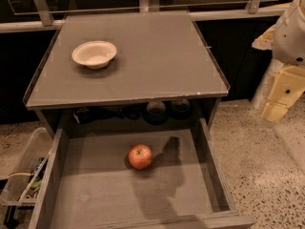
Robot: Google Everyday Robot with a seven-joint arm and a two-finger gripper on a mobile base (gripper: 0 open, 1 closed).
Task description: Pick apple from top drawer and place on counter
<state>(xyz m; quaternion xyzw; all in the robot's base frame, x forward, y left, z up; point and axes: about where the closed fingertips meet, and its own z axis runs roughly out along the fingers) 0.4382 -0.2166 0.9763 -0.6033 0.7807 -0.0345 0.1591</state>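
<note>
Now: apple (140,156) in top drawer (90,194) | bowl (94,54) on counter (162,56) | gripper (280,98) right, opening unclear

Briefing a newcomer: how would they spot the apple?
Below the grey counter, the top drawer stands open, the gripper at the picture's right edge. The apple lies inside: small, red, round, unlike the white bowl on the counter.

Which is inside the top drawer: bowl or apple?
The red apple, on the drawer floor; the white bowl sits on the counter. The gripper hangs at far right.
</note>
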